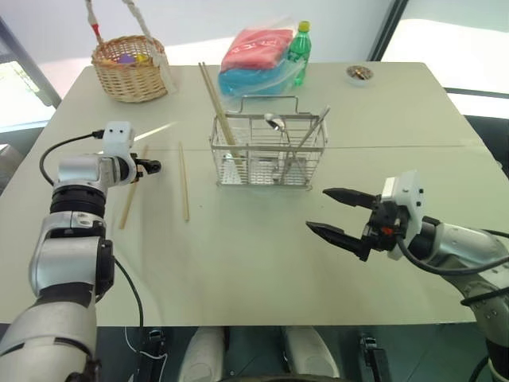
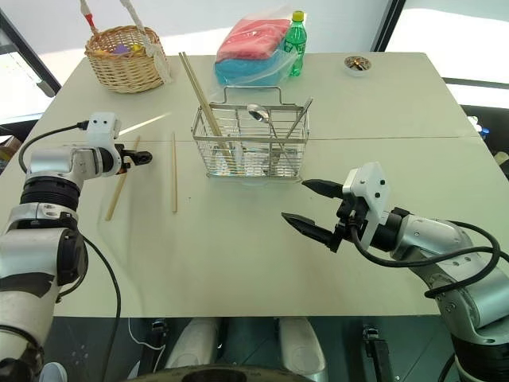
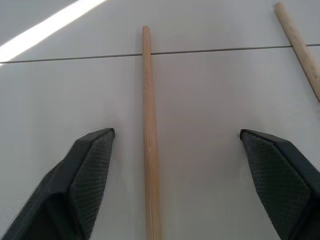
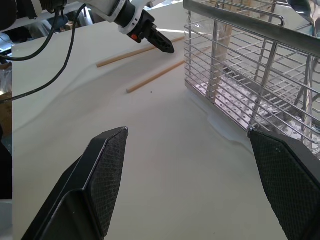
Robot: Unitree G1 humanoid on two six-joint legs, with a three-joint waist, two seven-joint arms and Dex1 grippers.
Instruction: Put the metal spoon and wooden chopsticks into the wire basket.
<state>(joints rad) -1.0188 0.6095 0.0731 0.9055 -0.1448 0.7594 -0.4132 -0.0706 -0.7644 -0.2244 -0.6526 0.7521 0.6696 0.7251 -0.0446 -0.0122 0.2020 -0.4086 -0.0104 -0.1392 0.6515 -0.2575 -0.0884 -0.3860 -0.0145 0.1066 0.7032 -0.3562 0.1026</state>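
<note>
- Wooden chopsticks (image 1: 184, 181) are the job now: two lie flat on the table (image 1: 262, 270), left of the basket (image 1: 266, 151).
- Two more sticks (image 1: 219, 107) already lean in the basket's left end, and the spoon (image 1: 276, 123) stands inside it too.
- The outer stick (image 3: 150, 145) lies between the left gripper's (image 3: 177, 145) fingers. The fingers are spread apart, one on each side, and do not touch the wood.
- The stick sits closer to one finger (image 3: 95, 150) than the other, so I think the gripper should slide over a bit to get it in the middle.
- Then it should go down until the tips almost touch the table, and squeeze slowly. A thin round stick can roll away or tip.
- Grabbing near the middle of the stick would help it stay level when it goes up.
- The other stick lies near, so the fingers should stay away from it.
- The right gripper (image 1: 338, 215) hangs over the table in front of the basket, wide open and holding nothing. It is well apart from the sticks.
</note>
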